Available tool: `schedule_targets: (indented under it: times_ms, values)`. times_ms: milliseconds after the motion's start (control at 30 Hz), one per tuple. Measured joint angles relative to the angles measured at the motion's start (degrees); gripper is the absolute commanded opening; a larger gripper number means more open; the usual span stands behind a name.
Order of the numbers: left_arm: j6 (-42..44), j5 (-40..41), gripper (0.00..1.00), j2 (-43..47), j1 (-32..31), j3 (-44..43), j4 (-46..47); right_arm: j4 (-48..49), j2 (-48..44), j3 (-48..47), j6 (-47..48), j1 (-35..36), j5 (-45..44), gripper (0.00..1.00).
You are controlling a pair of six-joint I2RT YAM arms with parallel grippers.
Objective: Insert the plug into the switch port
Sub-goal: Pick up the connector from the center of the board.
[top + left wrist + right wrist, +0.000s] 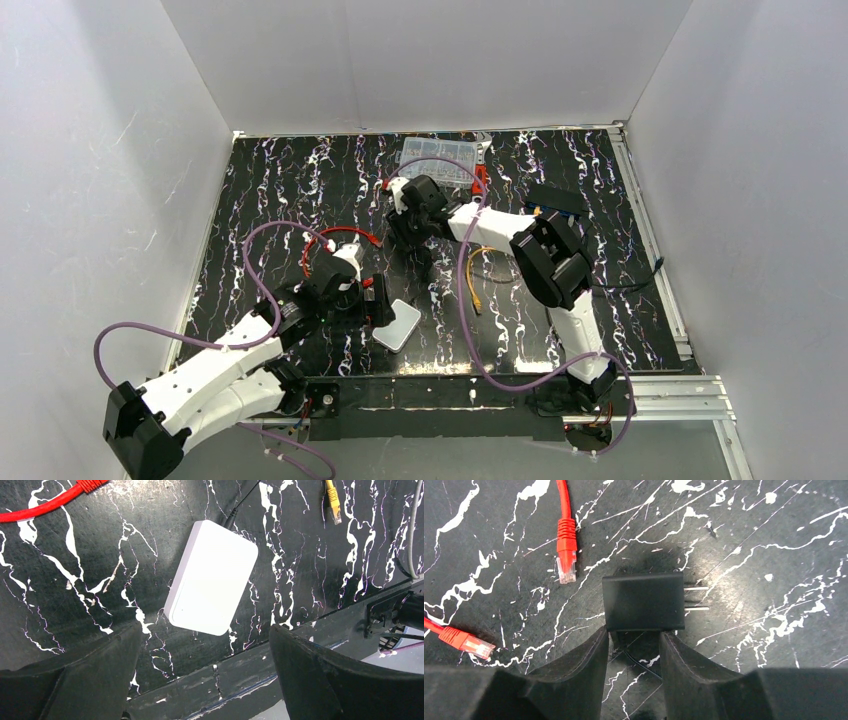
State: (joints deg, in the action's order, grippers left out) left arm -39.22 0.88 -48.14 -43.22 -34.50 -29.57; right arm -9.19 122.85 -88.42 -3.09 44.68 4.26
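The small clear orange-cabled plug (334, 514) is seen well apart at seven o'clock of the flat black blue-edged switch (555, 200), the left gripper (205, 640) spread wide above a white rounded box (212, 577), the right gripper (633, 640) half-parted, empty, by a black pronged adapter (644, 601).

In your top view the light is bright and even, coming from overhead. The white walls (100, 150) wash out pale and almost featureless, while the black marbled table (620, 200) stays dark with crisp white veins. Shadows there are soft and short, pooled under the arms (545, 265). In your left wrist view the white-grey box (212, 577) sits close to overexposed, and the left fingers (85, 680) are dark, soft-focus masses at the near edge. In your right wrist view a dull sheen spreads over the table beside the black adapter (644, 601), a soft shadow hugs it, and the right fingers (574, 675) blur.
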Motion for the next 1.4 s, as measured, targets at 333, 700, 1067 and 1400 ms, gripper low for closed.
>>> schedule_targets:
  times_ms: [333,700,1067,1400]
  values:
    - [0.2,1.6,0.98,1.2,0.0,-3.6,-3.2,0.2,-6.1,0.9,3.1,-1.5,0.7,0.76]
    - [2.7,8.4,0.98,1.1,0.5,-7.0,-4.7,6.5,-26.2,11.3,1.9,-3.2,6.4,0.81]
    - [6.7,11.9,0.95,-12.3,6.5,-7.1,3.0,12.2,-42.1,33.3,-5.3,-7.2,15.5,0.83]
    - [9.7,11.8,0.82,-22.8,10.3,-6.4,12.1,13.6,-56.3,40.2,-5.8,-3.4,15.4,0.84]
